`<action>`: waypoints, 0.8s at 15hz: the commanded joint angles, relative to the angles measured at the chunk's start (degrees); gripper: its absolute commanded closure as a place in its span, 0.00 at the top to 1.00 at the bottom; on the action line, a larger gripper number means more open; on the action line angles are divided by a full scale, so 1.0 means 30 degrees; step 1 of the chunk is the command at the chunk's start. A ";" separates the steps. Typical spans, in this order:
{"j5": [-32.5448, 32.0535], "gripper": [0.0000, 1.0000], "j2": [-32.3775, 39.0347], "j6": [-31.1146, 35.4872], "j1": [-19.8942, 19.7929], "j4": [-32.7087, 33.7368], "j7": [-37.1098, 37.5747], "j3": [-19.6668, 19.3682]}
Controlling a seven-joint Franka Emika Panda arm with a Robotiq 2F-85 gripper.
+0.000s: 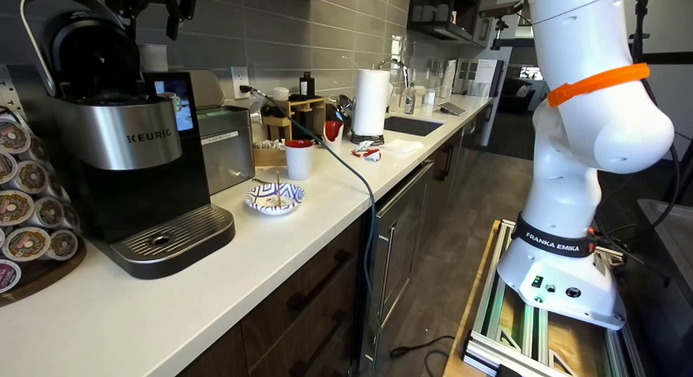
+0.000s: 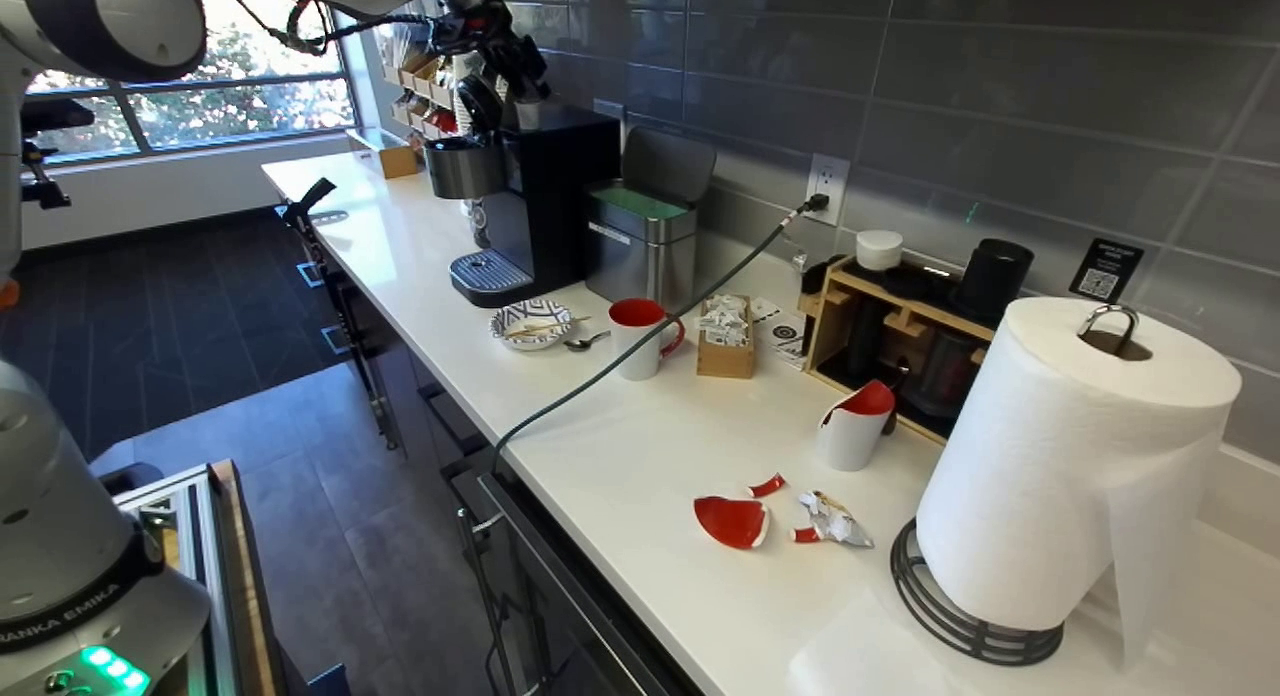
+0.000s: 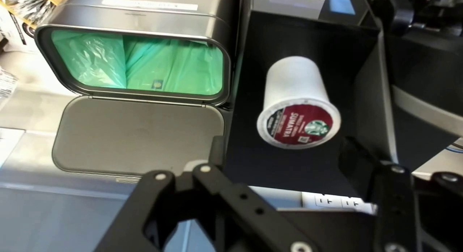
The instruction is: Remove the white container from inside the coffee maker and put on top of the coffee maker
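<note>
Dark fingers (image 3: pixel 358 168) of the gripper (image 3: pixel 284 152) are filling the lower part of the wrist view, standing wide apart and gripping nothing. Just past their tips, inside the span between them, the white container (image 3: pixel 298 100) is sitting free: its rim is showing clear of either finger, lying slightly nearer the one on the picture's right, and its dark red lid (image 3: pixel 298 125) is facing the lens. In both exterior views the gripper is hanging over it. The white container is resting upright on the flat black top of the coffee maker (image 3: pixel 304 168), beside the domed head (image 1: pixel 92 54), which is standing open. Just beside the coffee maker a metal bin (image 3: pixel 162 25) is standing with its hinged flap (image 3: pixel 137 134) tipping back and a green liner (image 3: pixel 173 69) filling its mouth. On the pale counter (image 1: pixel 81 333) in front of the bin, a blue-and-white patterned dish (image 1: pixel 257 200) is sitting near the round drip base (image 1: pixel 184 231). Past the dish, a white mug (image 1: pixel 299 164) with a red inside is standing upright; farther along, a broken mug (image 2: pixel 845 441) is baring its jagged edge, with red-and-white shards (image 2: pixel 730 523) lying near it. Beyond these a paper-towel roll (image 1: pixel 370 103) is standing on a dark wire holder (image 1: pixel 367 141), and farther still, in an exterior view, a dark sink (image 1: pixel 412 127) is showing, set into the same counter
</note>
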 commanded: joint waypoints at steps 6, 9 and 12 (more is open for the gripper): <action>0.2101 1.00 -0.0643 -0.0654 -0.0307 -0.0246 0.1161 0.0297; 0.1525 1.00 -0.2832 -0.0449 -0.0177 -0.3053 0.3303 -0.0061; 0.1391 1.00 -0.5041 0.0873 -0.0171 -0.5696 0.5756 -0.0033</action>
